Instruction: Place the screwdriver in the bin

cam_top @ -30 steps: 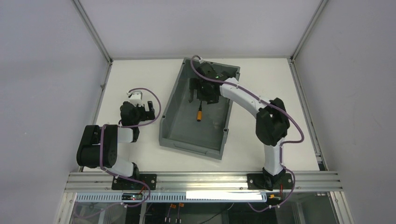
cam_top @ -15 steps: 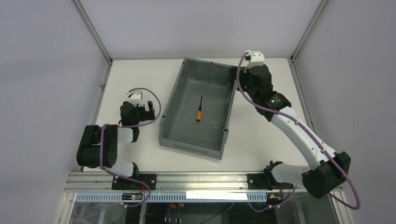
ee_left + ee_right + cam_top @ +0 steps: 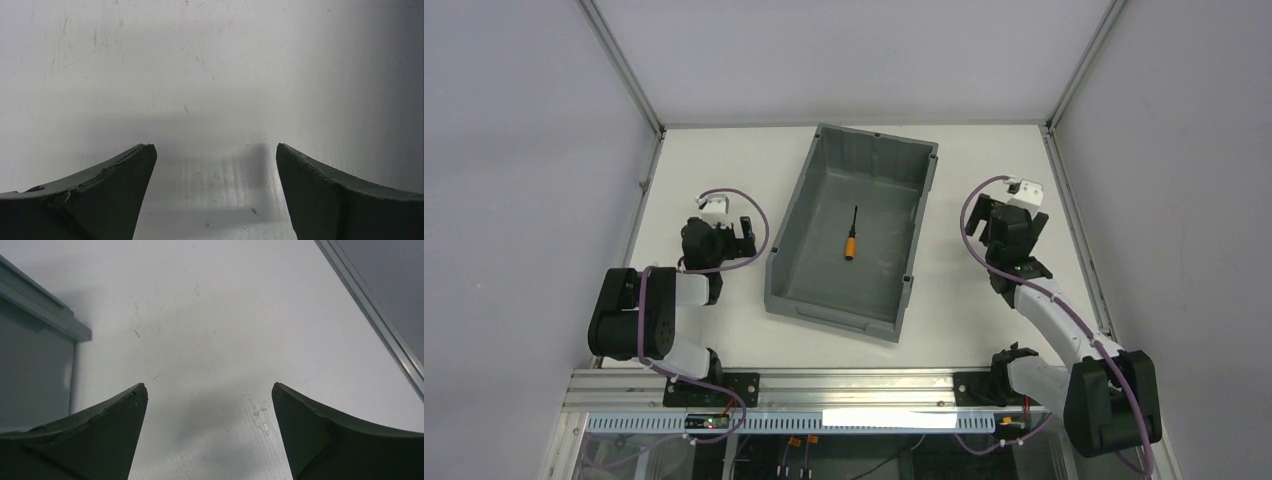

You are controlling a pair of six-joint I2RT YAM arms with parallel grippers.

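Note:
The screwdriver (image 3: 851, 240), orange-handled with a thin black shaft, lies flat on the floor of the dark grey bin (image 3: 789, 235) in the top external view, shaft pointing to the far side. My right gripper (image 3: 1007, 222) is to the right of the bin over the bare table, open, with nothing between its fingers (image 3: 107, 430). The right wrist view catches the bin's outer corner (image 3: 45, 315) at the left. My left gripper (image 3: 719, 232) hangs low over the table left of the bin, open and empty, its fingers (image 3: 115, 185) wide apart.
The white table (image 3: 974, 330) is walled by grey panels with metal rails at the edges (image 3: 372, 315). An aluminium beam (image 3: 864, 385) carries both arm bases along the near edge.
My right arm has pulled out of the bin, swung right and folded back, its gripper now beside the bin. The screwdriver stays lying in the bin. The left arm has not moved.

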